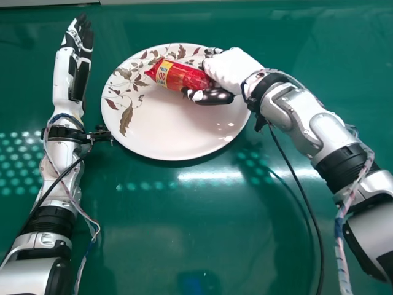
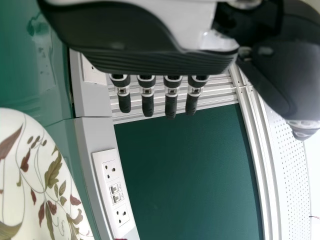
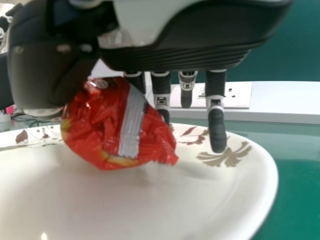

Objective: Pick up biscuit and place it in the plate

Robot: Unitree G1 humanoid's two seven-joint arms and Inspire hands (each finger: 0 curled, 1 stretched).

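The red biscuit packet (image 1: 178, 75) is over the upper part of the white leaf-patterned plate (image 1: 166, 132). My right hand (image 1: 232, 69) pinches its right end between thumb and fingers. In the right wrist view the packet (image 3: 117, 125) sits between the thumb and fingers of the right hand (image 3: 216, 125), just above the plate (image 3: 125, 200); whether it touches the plate I cannot tell. My left hand (image 1: 80, 58) is left of the plate with straight fingers and holds nothing; in the left wrist view the left hand (image 2: 171, 100) has its fingers extended.
The green table (image 1: 202, 246) lies around the plate. A black cable (image 1: 301, 190) hangs from the right wrist. Sockets on a grey strip (image 2: 114, 192) show at the table's edge in the left wrist view, with a dark green panel (image 2: 185, 170) beside them.
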